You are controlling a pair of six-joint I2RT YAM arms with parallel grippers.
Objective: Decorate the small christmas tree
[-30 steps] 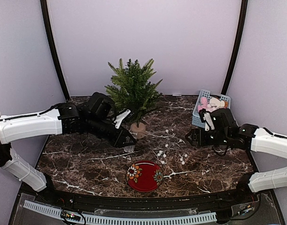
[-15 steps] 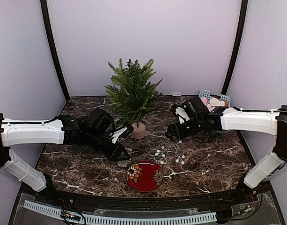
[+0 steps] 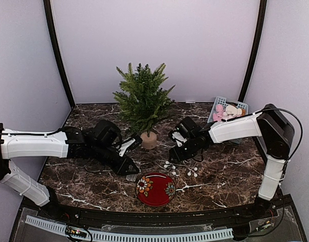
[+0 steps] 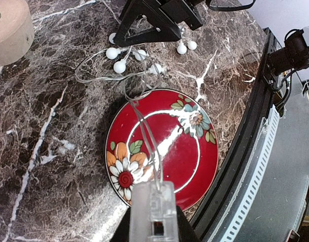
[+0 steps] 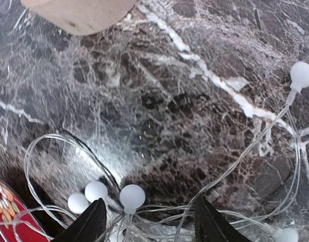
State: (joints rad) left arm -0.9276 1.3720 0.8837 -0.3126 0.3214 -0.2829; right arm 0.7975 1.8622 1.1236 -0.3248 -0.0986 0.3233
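The small christmas tree (image 3: 142, 101), dark green needles on a pale round wooden stump (image 3: 148, 140), stands upright at the back centre of the overhead view. It sits on the brown marble-patterned table (image 3: 83, 176), between the two arms. I'd judge it light and a bit top-heavy. The branches look springy and would give under a push, so the stump or the trunk just above it is the place to steady it.

The string of small white bulbs on clear wire (image 3: 180, 166) lies loose mid-frame, just right of the stump and above the red flower-painted plate (image 3: 155, 190). It looks limp, featherweight and quick to snag, best taken by the wire close to a bulb.

The left gripper (image 3: 129, 169) is clamped on the clear plastic box (image 4: 152, 201) at the wire's end. The right gripper (image 5: 150, 224) has its jaws apart, straddling a cluster of bulbs. A pale blue basket (image 3: 220, 101) of pink and white ornaments sits at the right rear. I can read no brand, label or lettering anywhere.
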